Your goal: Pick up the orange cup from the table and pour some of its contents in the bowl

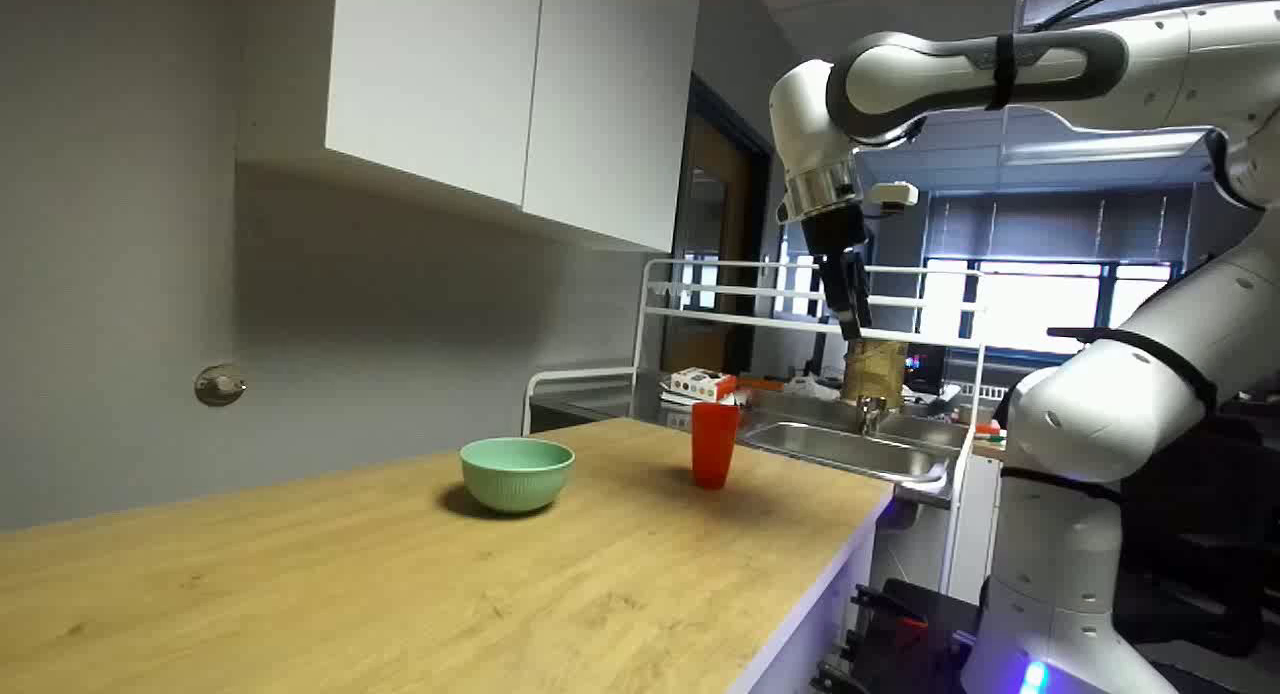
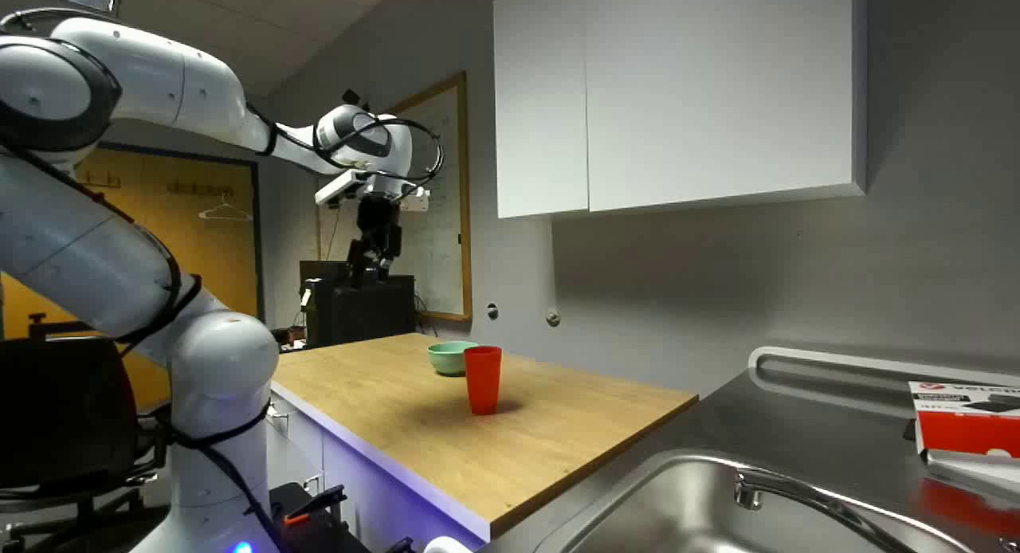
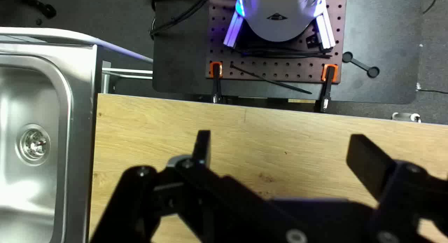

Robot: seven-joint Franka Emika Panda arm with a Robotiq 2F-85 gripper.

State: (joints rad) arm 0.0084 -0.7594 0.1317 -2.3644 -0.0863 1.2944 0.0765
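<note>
In an exterior view the orange cup (image 1: 712,446) stands on the table (image 1: 450,594), right of the bowl (image 1: 516,478), and, being probably light and rather stiff, should be held gently around its middle by the gripper (image 3: 281,155), whose jaws stand apart, holding nothing.

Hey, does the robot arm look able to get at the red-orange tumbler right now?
Probably yes: the open gripper hangs above the countertop, no obstacle shows between it and the red-orange tumbler, and the mint-green bowl stands apart.
</note>
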